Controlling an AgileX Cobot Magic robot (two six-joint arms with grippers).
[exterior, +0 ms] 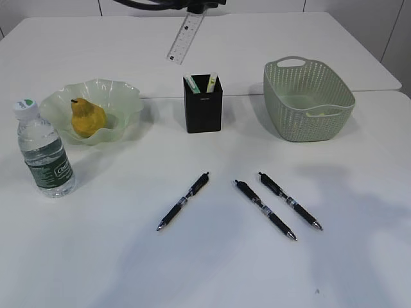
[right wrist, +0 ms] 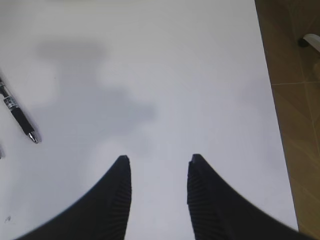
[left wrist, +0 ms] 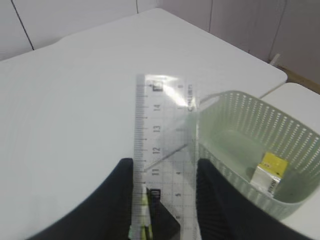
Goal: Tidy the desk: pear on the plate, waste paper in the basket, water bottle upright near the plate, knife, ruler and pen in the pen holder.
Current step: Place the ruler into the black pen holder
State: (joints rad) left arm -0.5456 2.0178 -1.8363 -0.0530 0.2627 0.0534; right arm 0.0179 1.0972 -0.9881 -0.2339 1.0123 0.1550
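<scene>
My left gripper (left wrist: 165,167) is shut on the clear ruler (left wrist: 165,135), held by its two long edges. In the exterior view the ruler (exterior: 185,38) hangs tilted, above and behind the black pen holder (exterior: 203,106). White and green handles (exterior: 192,83) stick out of the holder; I cannot tell which is the knife. Three black pens (exterior: 183,201) (exterior: 264,209) (exterior: 289,200) lie on the table in front. The yellow pear (exterior: 87,117) sits on the wavy green plate (exterior: 125,96). The water bottle (exterior: 43,151) stands upright beside the plate. My right gripper (right wrist: 157,160) is open above bare table.
The green basket (exterior: 308,102) stands right of the holder with waste paper (left wrist: 270,172) inside. In the left wrist view the basket's rim (left wrist: 235,100) is just right of the ruler. A pen tip (right wrist: 20,120) lies left of the right gripper; the table edge (right wrist: 272,100) runs along its right.
</scene>
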